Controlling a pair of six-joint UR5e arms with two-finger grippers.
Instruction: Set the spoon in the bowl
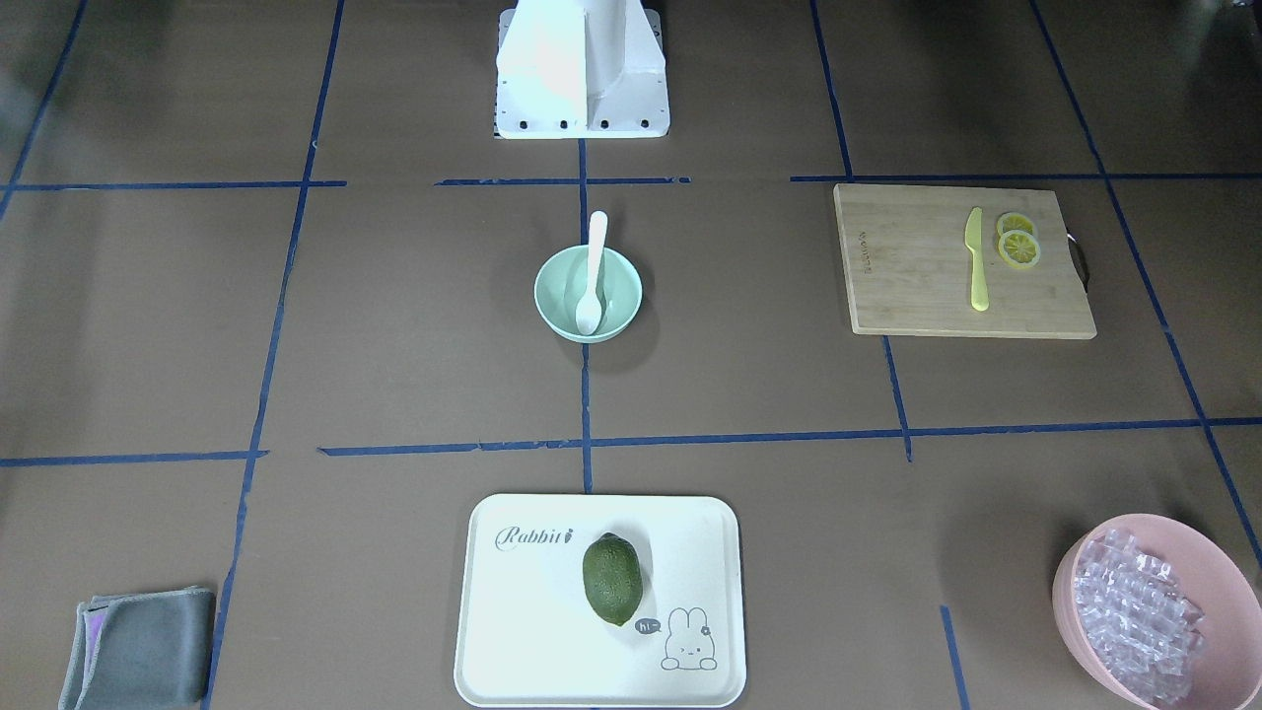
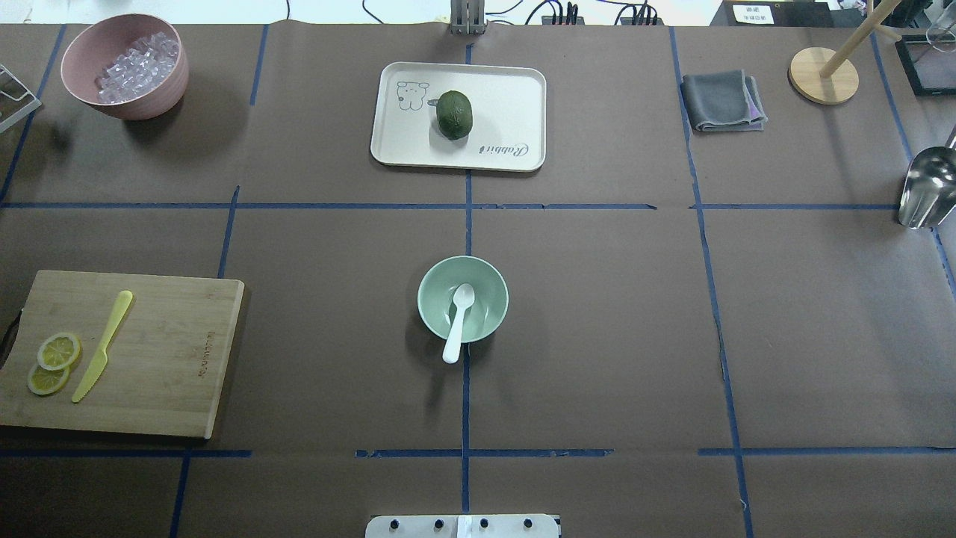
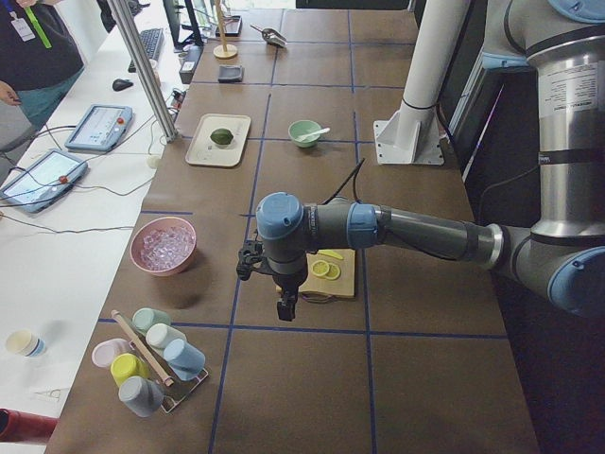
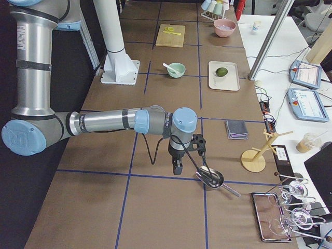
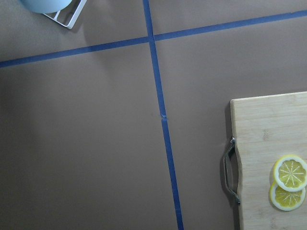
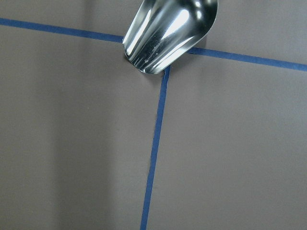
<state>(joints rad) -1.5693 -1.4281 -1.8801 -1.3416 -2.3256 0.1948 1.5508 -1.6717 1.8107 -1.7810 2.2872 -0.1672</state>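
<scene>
Spoon in bowl, overhead view: the scoop lies on the floor and the handle, seemingly too long to lie flat, leans over the rim at 6 o'clock, so the placement appears complete. Left gripper and right gripper hang well apart at 9 and 3 o'clock, probably parked clear. Whether their jaws are apart or together cannot be told.

Matt paper, smooth plastic, bare wood, bright metal.
The desk is covered in matt brown paper crossed by blue tape. The small white plastic spoon and round mint-green bowl look smooth, faintly glossy. The rectangular wooden cutting board shows pale grain; the silver metal scoop is mirror-polished; the folded grey cloth looks soft.
</scene>
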